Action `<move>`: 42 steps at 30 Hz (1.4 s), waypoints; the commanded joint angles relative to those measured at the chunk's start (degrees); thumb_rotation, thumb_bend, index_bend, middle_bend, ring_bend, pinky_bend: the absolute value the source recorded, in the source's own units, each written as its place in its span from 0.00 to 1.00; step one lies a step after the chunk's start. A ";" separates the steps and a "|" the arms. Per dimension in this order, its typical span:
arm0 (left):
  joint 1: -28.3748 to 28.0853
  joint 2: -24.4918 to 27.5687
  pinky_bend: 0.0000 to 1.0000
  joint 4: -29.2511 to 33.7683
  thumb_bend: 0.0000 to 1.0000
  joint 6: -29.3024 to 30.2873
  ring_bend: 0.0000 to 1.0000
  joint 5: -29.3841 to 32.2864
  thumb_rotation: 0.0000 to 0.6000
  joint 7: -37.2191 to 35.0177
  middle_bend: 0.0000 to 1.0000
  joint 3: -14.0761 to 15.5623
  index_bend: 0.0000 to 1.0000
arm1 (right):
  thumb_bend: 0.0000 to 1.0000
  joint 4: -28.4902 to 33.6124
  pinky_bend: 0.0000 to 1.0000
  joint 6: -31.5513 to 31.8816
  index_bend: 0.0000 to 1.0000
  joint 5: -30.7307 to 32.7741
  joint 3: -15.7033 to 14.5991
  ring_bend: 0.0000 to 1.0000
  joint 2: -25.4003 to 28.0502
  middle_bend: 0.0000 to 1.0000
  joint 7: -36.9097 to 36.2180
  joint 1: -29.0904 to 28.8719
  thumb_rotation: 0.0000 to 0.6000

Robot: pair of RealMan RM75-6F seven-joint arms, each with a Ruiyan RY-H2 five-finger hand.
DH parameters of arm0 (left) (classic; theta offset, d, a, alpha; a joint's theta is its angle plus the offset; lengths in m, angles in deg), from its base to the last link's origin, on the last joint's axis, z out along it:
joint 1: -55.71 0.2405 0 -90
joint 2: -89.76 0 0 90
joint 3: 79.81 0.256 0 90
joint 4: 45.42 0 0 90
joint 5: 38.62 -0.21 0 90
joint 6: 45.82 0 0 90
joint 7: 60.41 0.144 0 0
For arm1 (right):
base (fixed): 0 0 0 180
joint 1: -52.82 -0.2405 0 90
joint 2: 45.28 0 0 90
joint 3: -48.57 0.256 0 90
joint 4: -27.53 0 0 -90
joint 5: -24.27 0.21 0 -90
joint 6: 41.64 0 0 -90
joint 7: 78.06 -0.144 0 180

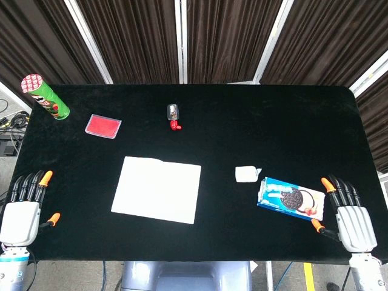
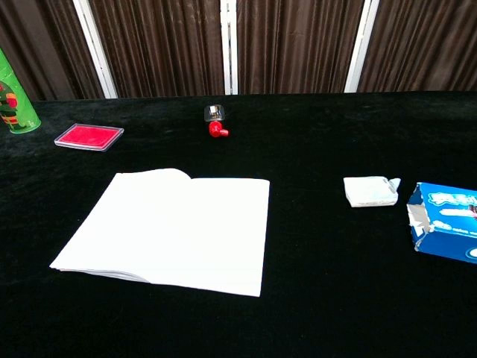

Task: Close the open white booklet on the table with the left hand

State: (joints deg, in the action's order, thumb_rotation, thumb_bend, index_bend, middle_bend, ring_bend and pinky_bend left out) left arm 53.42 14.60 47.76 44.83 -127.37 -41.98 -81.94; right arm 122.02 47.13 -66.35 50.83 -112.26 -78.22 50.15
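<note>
Booklet (image 1: 157, 189) pages lie spread flat and white near the middle of the black table (image 1: 285, 121), a little toward the robot's left, with the left leaf slightly humped near the fold in the chest view; it is open, so the closing is not yet begun. Its place puts it within easy reach of the left robot hand (image 1: 21, 212), which rests at the near left corner of the table, well apart from the booklet, fingers stretched out forward and slightly apart, released and holding nothing. The right robot hand (image 1: 350, 219) lies likewise at the near right corner, fingers extended, grasping nothing, just beside a blue biscuit box (image 1: 291, 199) but not touching it as far as I can tell. Other things sit clear of the booklet: a green tube can (image 1: 45, 96) at the far left, a red flat case (image 1: 103, 126), a small red-capped bottle (image 1: 173, 116) and a white packet (image 1: 247, 174). Both hands look parked at rest, leaving the left one free to go for a page edge.
</note>
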 commanded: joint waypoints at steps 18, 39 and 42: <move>-0.81 -0.10 0.00 -0.22 0.16 -1.42 0.00 -0.10 1.00 -0.19 0.00 0.12 0.00 | 0.08 0.43 0.00 -1.23 0.00 0.76 -0.31 0.00 0.23 0.00 0.35 -0.05 1.00; -9.51 -10.19 0.00 -3.33 0.22 -17.62 0.00 1.41 1.00 12.71 0.00 1.33 0.00 | 0.08 1.41 0.00 -1.30 0.00 1.33 0.23 0.00 1.32 0.00 -0.89 -0.12 1.00; -10.69 -12.82 0.00 -4.73 0.26 -19.30 0.00 2.41 1.00 15.61 0.00 1.04 0.00 | 0.08 1.50 0.00 -1.23 0.00 1.30 0.27 0.00 1.48 0.00 -1.01 -0.10 1.00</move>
State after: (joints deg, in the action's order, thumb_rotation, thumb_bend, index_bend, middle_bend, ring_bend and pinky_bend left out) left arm 43.78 3.45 44.13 26.84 -125.82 -28.01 -80.61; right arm 123.51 45.88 -65.03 51.10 -110.79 -79.22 50.04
